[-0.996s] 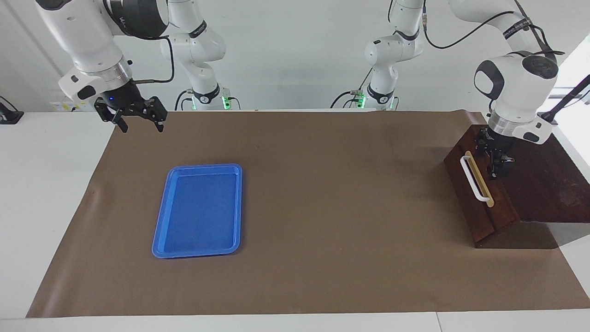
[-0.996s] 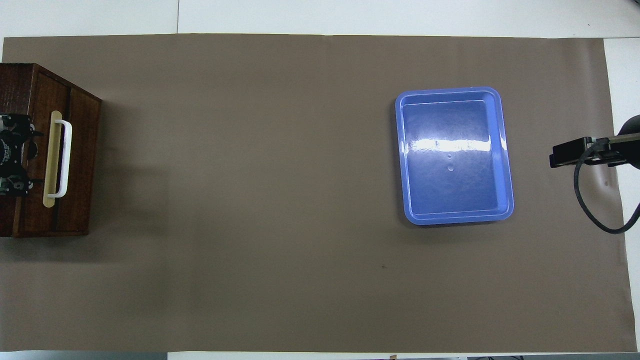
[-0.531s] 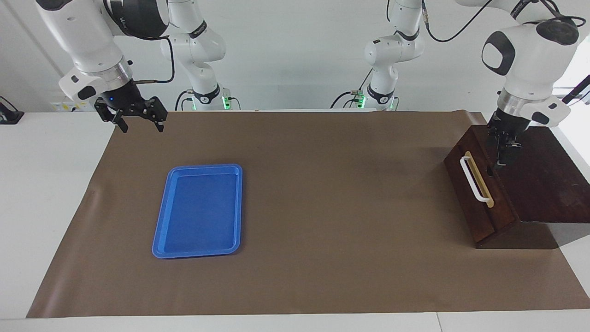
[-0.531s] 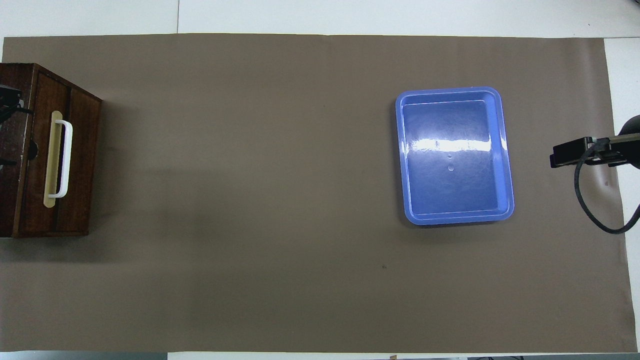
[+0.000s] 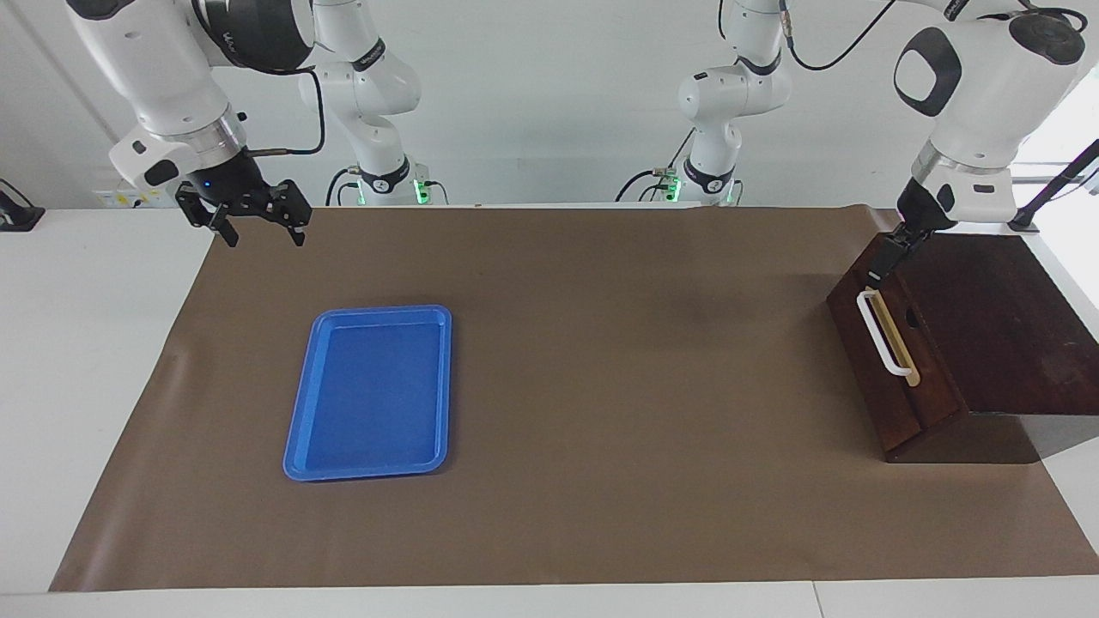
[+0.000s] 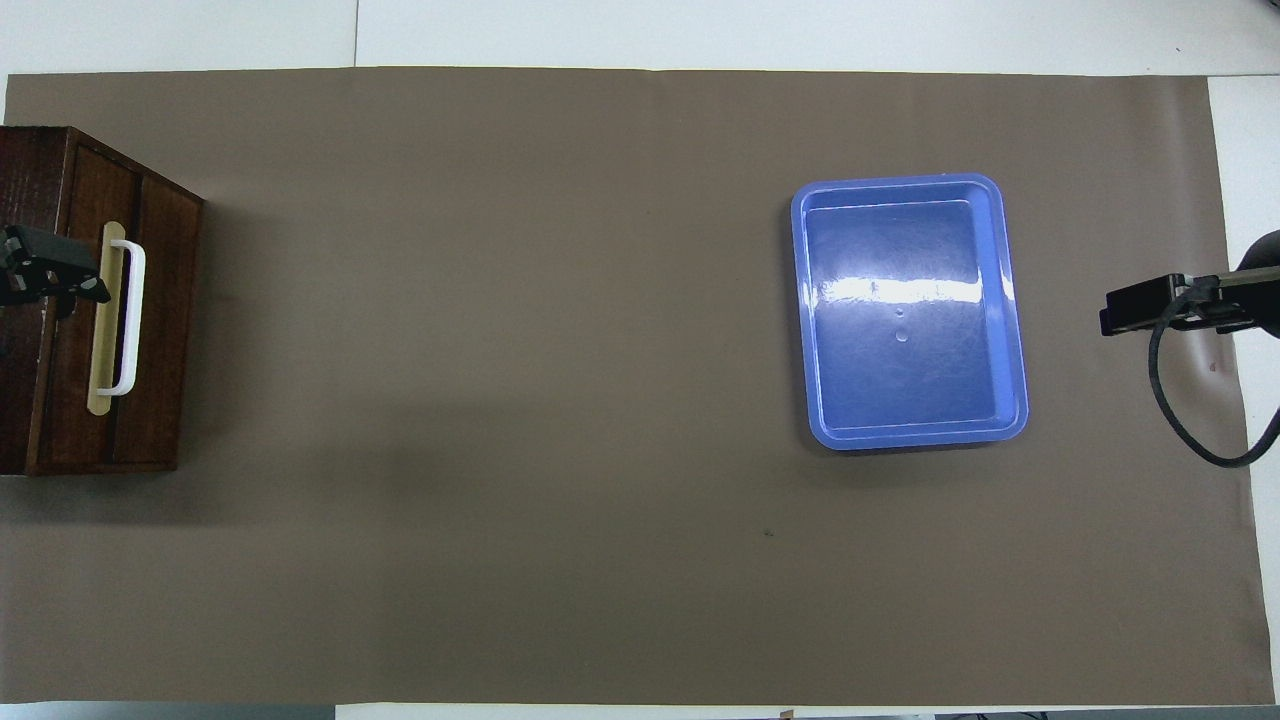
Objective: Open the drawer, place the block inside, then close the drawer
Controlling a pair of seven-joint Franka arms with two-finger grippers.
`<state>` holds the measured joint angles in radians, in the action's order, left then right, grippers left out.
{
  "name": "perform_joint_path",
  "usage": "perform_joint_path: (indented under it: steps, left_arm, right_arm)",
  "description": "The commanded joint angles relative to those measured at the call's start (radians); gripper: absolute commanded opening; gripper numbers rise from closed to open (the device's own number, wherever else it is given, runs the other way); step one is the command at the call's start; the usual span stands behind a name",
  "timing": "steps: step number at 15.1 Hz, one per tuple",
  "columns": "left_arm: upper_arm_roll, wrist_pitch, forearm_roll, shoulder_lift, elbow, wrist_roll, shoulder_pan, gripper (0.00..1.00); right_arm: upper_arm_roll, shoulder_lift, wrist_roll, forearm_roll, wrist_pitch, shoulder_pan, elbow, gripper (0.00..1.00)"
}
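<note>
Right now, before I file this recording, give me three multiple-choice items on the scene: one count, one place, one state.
1. How many things lie in the blue tray?
A. none
B. one
C. two

2. Where is the left gripper?
A. over the blue tray
B. over the wooden box, by one end of the drawer's handle
C. out of both views

3. How does the drawer stand?
A. pulled right out
B. pushed in
C. lifted out of the box

Key: 1 A, the tray's floor is bare in both views. 2 B, the facing view shows the gripper above the box's top edge beside the white handle. 3 B, none of the drawer's inside shows in either view.
</note>
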<state>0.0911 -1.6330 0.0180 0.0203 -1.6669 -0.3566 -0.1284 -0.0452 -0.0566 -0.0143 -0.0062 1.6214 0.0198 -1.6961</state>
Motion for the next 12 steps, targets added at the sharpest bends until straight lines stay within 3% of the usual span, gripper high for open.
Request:
perform_joint_path:
  steps: [1,6,12]
  left_arm:
    - [0.004,0.084,-0.012,-0.022,0.067,0.158,0.004,1.0]
    - [0.004,0.093,-0.016,0.067,-0.002,0.186,0.02,1.0]
    - [-0.001,0.096,-0.02,0.044,0.021,0.306,0.076,1.0]
  right_arm:
    - [0.008,-0.003,0.007,0.015,-0.014,-0.015,0.003,1.0]
    - [0.008,-0.003,0.007,0.015,-0.014,-0.014,0.001,1.0]
    - [0.008,-0.002,0.007,0.015,-0.014,-0.015,0.003,1.0]
